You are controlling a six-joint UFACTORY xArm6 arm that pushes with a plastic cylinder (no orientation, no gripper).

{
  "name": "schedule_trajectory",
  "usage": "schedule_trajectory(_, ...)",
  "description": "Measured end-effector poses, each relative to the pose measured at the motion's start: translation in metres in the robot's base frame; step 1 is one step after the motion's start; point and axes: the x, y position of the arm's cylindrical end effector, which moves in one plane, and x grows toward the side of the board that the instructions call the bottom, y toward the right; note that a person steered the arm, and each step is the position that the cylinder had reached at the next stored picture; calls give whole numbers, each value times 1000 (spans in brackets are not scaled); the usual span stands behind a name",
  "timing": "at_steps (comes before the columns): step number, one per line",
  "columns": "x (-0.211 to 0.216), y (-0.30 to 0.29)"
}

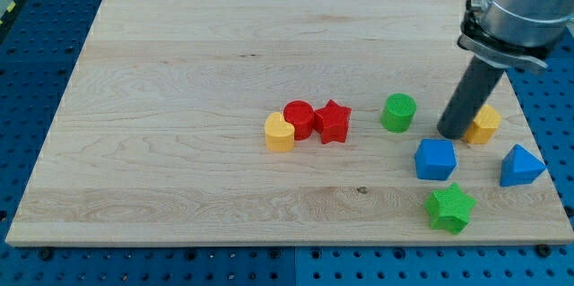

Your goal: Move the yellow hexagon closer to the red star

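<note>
The yellow hexagon (485, 125) lies at the view's right, partly hidden behind my rod. My tip (451, 134) rests on the board touching or just off the hexagon's left side. The red star (333, 122) lies near the middle of the board, well to the left of the hexagon. A red cylinder (298, 118) touches the star's left side, and a yellow heart (279, 132) touches the cylinder's left. A green cylinder (398, 112) stands between the star and my tip.
A blue block (435, 159) lies just below my tip. A blue triangle (520, 166) is at the far right near the board's edge. A green star (449, 207) lies near the bottom edge of the wooden board (179, 98).
</note>
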Motion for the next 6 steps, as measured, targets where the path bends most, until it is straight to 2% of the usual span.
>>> schedule_trajectory(2,-54,-1)
schedule_trajectory(3,-51,48)
schedule_trajectory(4,-26,86)
schedule_trajectory(5,-8,87)
schedule_trajectory(6,-8,86)
